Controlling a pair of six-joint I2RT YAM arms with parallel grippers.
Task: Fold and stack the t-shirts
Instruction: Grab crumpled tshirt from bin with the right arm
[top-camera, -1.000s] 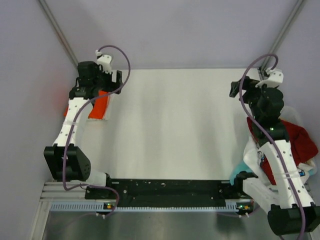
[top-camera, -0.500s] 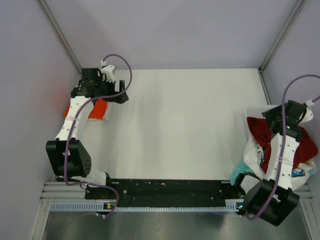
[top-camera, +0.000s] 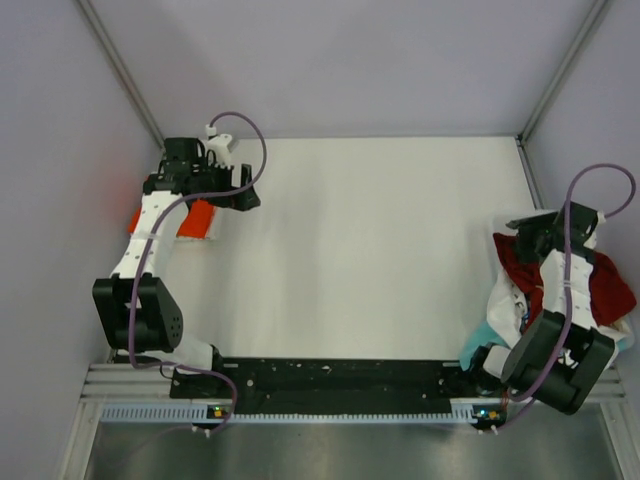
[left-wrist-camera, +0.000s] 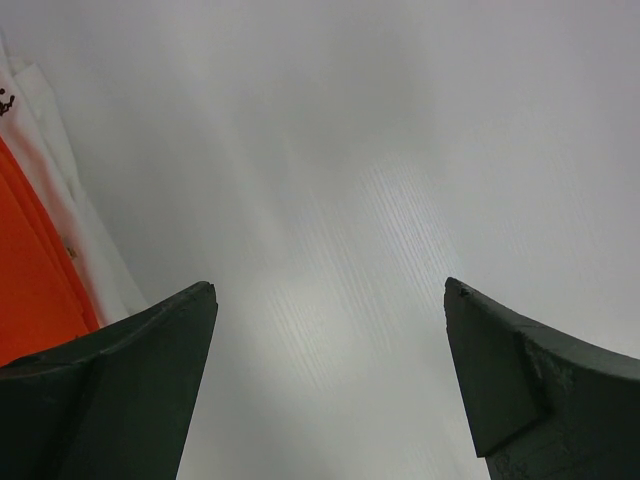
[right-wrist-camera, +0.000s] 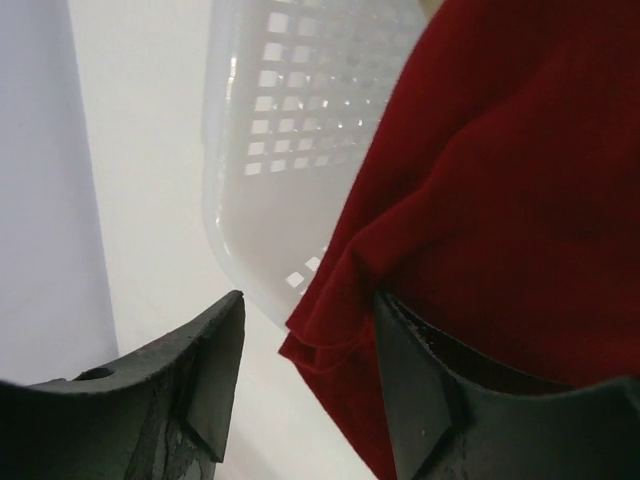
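Room to move is widest across the middle of the overhead view, where the white desk (top-camera: 360, 250) runs unbroken from its back edge down to the black rail (top-camera: 330, 375) that carries the arm bases. Lilac walls (top-camera: 60, 150) close in on the left, the back and the right, with slanting metal posts (top-camera: 120, 70) in both upper corners.

At the left edge the orange shirt (top-camera: 199, 216) lies folded flat on a white shirt (left-wrist-camera: 60, 190), both close to the left wall. The left fingers (top-camera: 246, 196) hang just right of that pile, spread wide and holding nothing; the wrist view shows only desk between them.

At the right edge a white lattice basket (right-wrist-camera: 270, 150) sits near the right wall, heaped with the dark red shirt (top-camera: 612, 285), which spills over its rim. A white printed shirt (top-camera: 515, 300) and some teal cloth (top-camera: 482, 342) hang out lower down, beside the right arm's base. The right fingers (top-camera: 520, 226) are at the basket's upper left corner, partway apart. A hem of the dark red shirt lies in the gap, against one finger, with light showing beside the other. Whether they pinch it I cannot tell.
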